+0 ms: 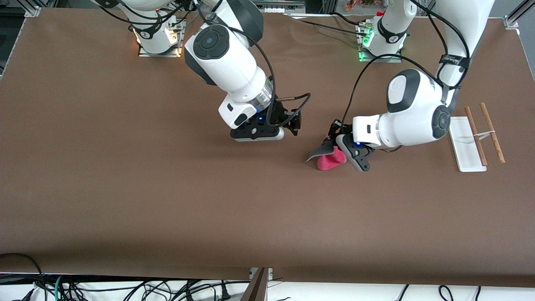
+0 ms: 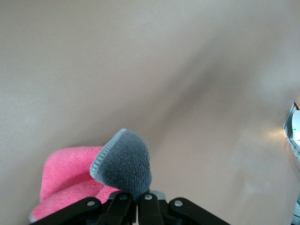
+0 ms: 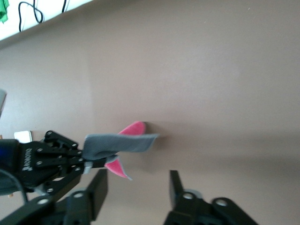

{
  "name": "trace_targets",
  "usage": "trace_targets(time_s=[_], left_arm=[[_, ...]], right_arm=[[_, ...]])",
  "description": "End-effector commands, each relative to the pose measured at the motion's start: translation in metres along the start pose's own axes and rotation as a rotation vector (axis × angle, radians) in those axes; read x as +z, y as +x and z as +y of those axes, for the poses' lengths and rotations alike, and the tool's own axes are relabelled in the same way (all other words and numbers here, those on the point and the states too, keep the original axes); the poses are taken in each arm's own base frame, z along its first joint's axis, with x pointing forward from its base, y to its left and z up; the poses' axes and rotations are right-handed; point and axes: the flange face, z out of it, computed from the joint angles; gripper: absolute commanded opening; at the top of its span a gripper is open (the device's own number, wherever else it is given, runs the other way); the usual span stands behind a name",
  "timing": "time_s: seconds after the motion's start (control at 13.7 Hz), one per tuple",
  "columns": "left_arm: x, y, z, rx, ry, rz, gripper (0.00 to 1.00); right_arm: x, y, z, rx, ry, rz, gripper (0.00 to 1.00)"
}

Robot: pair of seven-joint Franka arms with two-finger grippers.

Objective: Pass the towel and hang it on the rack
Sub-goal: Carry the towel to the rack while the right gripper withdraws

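The left gripper (image 1: 340,144) hangs over the middle of the brown counter (image 1: 167,188), its fingers pinched tight on one edge of the towel (image 1: 328,155). The towel droops from that grip in a loose fold, grey face curling over the pink-red one; from the front it is hard to tell whether its lowest part touches the counter or hangs just clear of it. In the left wrist view only the base of the fingers shows at the frame's edge, and the towel (image 2: 112,171) hides their tips.

The right gripper (image 1: 288,125) hovers over the counter beside the towel, toward the right arm's end, apart from it, with its fingers spread wide around nothing. Its wrist view cuts those fingers (image 3: 96,190) off low in the frame and shows the towel (image 3: 122,145) sticking out of the left gripper (image 3: 89,161).

The rack (image 1: 474,140) sits on the counter at the left arm's end, well apart from the towel, partly screened by the left arm. Its two wooden rods appear to slant, one along an edge of the white base, the other clear of it.
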Motion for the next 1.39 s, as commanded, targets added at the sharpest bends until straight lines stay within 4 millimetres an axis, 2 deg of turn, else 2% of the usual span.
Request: trace_targets(time_s=[0.0, 0.07, 0.22, 0.36, 0.51, 0.66, 0.8, 0.95, 1.09, 1.24, 1.31], left_arm=[[-0.032, -0.012, -0.023, -0.025, -0.051, -0.006, 0.00], [-0.047, -0.023, -0.041, -0.053, -0.055, -0.005, 0.00], [-0.081, -0.045, -0.068, -0.094, -0.078, -0.028, 0.00], [-0.125, -0.070, -0.094, -0.109, -0.038, -0.093, 0.00], [-0.160, -0.102, -0.116, -0.143, -0.011, -0.166, 0.00], [-0.185, -0.145, -0.147, -0.179, -0.027, -0.189, 0.00], [-0.206, -0.187, -0.174, -0.195, -0.023, -0.215, 0.00], [-0.225, -0.225, -0.197, -0.178, -0.023, -0.212, 0.00], [-0.239, -0.257, -0.216, -0.172, -0.015, -0.211, 0.00], [-0.251, -0.282, -0.228, -0.143, -0.008, -0.203, 0.00], [-0.256, -0.290, -0.232, -0.137, -0.007, -0.195, 0.00]], right_arm=[[-0.019, 0.020, 0.018, -0.014, -0.016, 0.013, 1.00], [-0.021, 0.029, 0.028, -0.039, -0.030, 0.009, 1.00], [-0.024, 0.050, 0.062, -0.118, -0.101, -0.039, 1.00], [-0.070, 0.077, 0.100, -0.205, -0.144, -0.041, 1.00], [-0.096, 0.107, 0.154, -0.291, -0.193, -0.092, 1.00], [-0.120, 0.130, 0.205, -0.292, -0.240, -0.119, 1.00], [-0.150, 0.135, 0.235, -0.250, -0.306, -0.134, 1.00], [-0.173, 0.141, 0.261, -0.219, -0.409, -0.121, 1.00], [-0.208, 0.146, 0.290, -0.161, -0.453, -0.089, 1.00], [-0.254, 0.148, 0.321, -0.087, -0.474, -0.034, 1.00], [-0.241, 0.152, 0.345, -0.056, -0.502, -0.050, 1.00]])
